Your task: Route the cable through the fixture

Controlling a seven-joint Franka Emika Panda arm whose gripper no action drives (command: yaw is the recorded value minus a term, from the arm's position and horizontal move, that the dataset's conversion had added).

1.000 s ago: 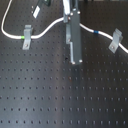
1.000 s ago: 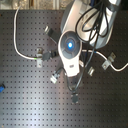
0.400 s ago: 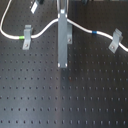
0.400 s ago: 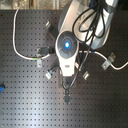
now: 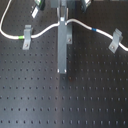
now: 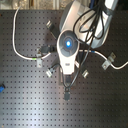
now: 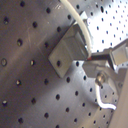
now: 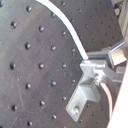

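Note:
The white cable (image 5: 47, 30) crosses the board in the first exterior view. Its green band (image 5: 20, 36) sits at the left fixture clip (image 5: 26, 38), and its blue band (image 5: 95, 30) lies short of the right clip (image 5: 116, 41). The cable humps up where it meets my upright grey gripper bar (image 5: 62, 47). In both wrist views my gripper (image 8: 102, 76) is shut on the cable (image 8: 65, 27) right beside a grey fixture clip (image 8: 86, 92), also seen as a block (image 7: 67, 47). In the second exterior view the arm (image 6: 67, 45) hides the cable's middle.
Two parts mounted on my gripper show at the back (image 5: 37, 6) (image 5: 86, 5). The black perforated board (image 5: 65, 100) fills the front. In the second exterior view the cable loops up at the left (image 6: 15, 35) and passes a clip at the right (image 6: 107, 62).
The gripper bar has moved toward the first exterior view's left and gone from tilted to upright. The cable's hump has shifted left with it.

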